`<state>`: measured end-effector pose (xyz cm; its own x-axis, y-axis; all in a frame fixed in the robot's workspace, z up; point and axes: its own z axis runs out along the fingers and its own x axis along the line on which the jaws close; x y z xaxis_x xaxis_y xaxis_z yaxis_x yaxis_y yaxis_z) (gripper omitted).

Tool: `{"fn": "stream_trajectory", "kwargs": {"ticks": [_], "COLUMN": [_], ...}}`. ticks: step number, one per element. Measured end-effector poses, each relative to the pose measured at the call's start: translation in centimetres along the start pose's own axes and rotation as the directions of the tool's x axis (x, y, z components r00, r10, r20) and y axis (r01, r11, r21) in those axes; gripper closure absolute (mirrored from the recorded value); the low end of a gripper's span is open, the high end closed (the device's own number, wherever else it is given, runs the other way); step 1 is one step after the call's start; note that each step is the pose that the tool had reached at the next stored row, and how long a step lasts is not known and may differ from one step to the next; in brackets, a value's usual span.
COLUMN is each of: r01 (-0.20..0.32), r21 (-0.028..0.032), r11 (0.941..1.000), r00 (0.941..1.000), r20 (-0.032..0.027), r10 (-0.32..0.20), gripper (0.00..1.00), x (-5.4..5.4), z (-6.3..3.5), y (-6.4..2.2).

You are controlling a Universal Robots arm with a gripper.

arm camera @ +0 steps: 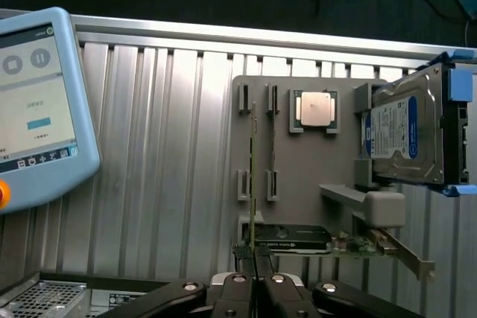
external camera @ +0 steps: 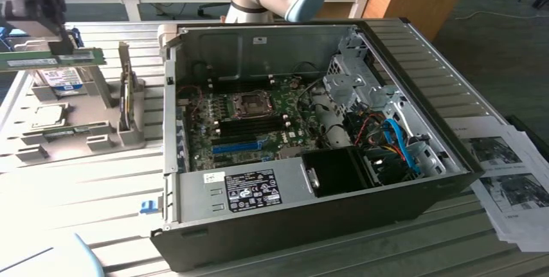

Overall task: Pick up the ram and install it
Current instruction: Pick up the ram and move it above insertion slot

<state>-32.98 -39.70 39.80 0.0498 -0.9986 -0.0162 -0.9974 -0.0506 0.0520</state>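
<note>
The ram (external camera: 51,60) is held clear above the grey holder (external camera: 103,129), with the jaws of the gripper (external camera: 58,47) clamped on it. Its green face is presented to the exterior view. In the wrist view it is seen edge-on, as a thin line over the holder. On the holder, one hard drive (arm camera: 402,128), one processor chip (arm camera: 314,108) and one expansion card (arm camera: 294,238) are counted. What may be a second stick (arm camera: 273,147) stands in the slots just beside the held one. One teach pendant (arm camera: 37,102) is shown well apart from the holder. One open computer case (external camera: 292,225), with its motherboard (external camera: 249,123), is shown beside the holder in the exterior view. Several printed sheets (external camera: 506,180) lie beyond the case.
</note>
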Motion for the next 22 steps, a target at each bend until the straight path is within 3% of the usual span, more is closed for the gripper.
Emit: {"fn": "stream_trajectory", "kwargs": {"ticks": [6, 17, 22], "r01": [0.0, 0.0, 0.0], "r21": [-0.0056, -0.0061, -0.0061], "r11": [1.0, 1.0, 1.0], "r00": [1.0, 1.0, 1.0], "r20": [0.0004, 0.0002, 0.0002], "r10": [0.0, 0.0, 0.0], "gripper": [0.89, 0.89, 0.89], "x": [0.1, 0.1, 0.2], "z": [-0.1, -0.12, -0.18], "y": [-1.99, -2.25, -3.44]}}
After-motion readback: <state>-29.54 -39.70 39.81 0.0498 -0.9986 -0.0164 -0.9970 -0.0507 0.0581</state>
